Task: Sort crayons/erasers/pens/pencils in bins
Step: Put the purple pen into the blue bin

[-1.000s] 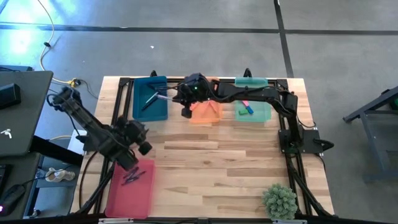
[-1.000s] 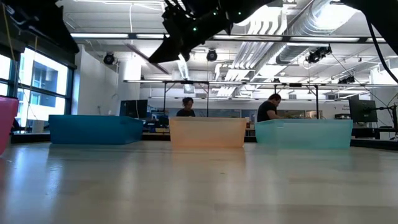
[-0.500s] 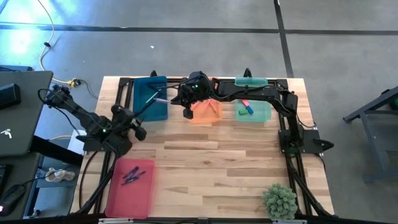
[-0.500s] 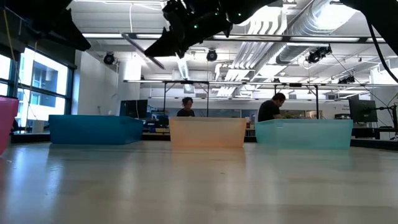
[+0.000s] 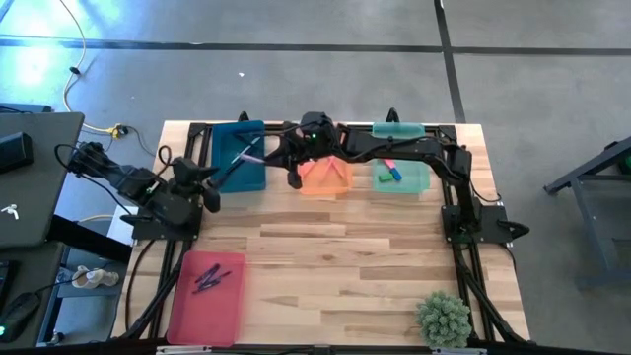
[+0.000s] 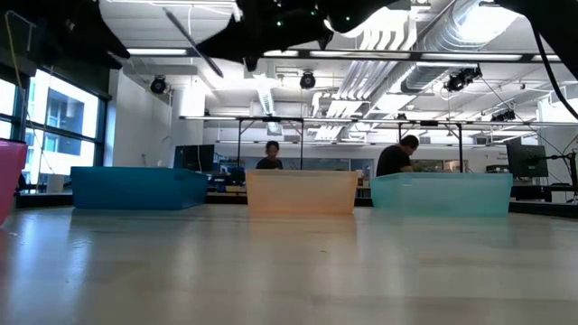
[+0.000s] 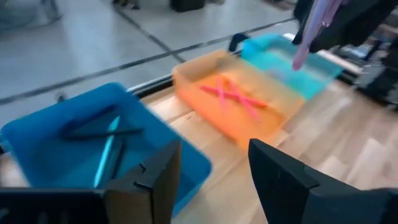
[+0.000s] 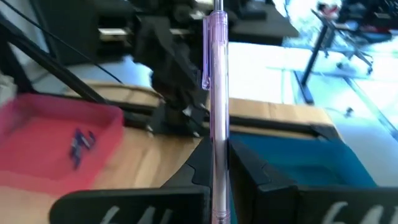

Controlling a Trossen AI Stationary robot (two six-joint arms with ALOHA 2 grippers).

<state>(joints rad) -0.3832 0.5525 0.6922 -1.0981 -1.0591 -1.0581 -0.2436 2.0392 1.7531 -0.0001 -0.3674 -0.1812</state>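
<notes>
Pen (image 8: 216, 93) in right gripper (image 8: 214, 163) (wrist view)

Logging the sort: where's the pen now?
High view: the pen hangs in the right gripper over the blue bin, far side, left of the orange bin.

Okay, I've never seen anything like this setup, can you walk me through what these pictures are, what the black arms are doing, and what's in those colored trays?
It is a two-armed robot at a wooden table, photographed at once from above, from table height, and from a camera on each wrist. Each arm ends in a two-finger hand. The right hand is shut on a clear pen and holds it over the teal bin. The left hand is open and holds nothing, near the table's left edge. Four bins lie on the table: teal with dark sticks, the orange bin with pink sticks, the mint bin with small colored pieces, and the red bin with dark sticks. A small green plant stands at one corner.
</notes>
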